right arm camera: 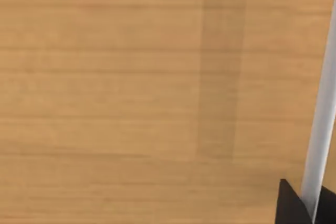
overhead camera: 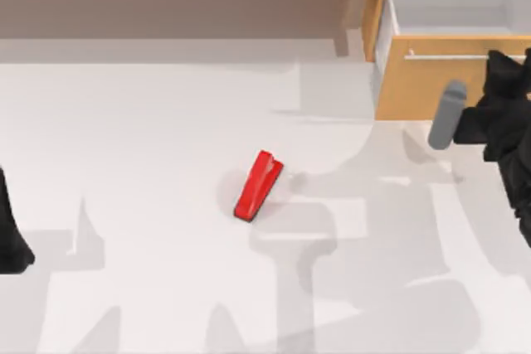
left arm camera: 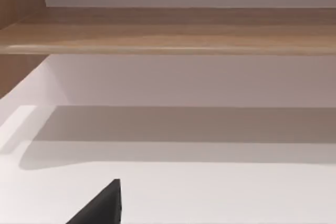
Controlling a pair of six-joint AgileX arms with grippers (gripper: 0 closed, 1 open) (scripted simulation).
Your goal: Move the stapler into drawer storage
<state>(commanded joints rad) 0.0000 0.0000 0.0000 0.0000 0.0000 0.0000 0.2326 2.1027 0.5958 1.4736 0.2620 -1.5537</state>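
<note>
Drawer pulled out, stapler lying loose on the table.

Drawer [overhead camera: 431,80] open, white inside showing — right gripper [right arm camera: 307,205] at its front, fingers clamped on the silver bar handle [overhead camera: 465,56]. Stapler [overhead camera: 258,186] down-left of the drawer, well apart. Left gripper [left arm camera: 100,208] parked far left; grip impossible to tell.

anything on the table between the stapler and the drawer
Nothing: in the top view only bare white table with shadows lies between the stapler and the open drawer. The right gripper is at the drawer's handle.

Tan drawer [right arm camera: 131,98] front up close, silver handle [right arm camera: 321,129] between dark fingers [right arm camera: 290,207].
</note>
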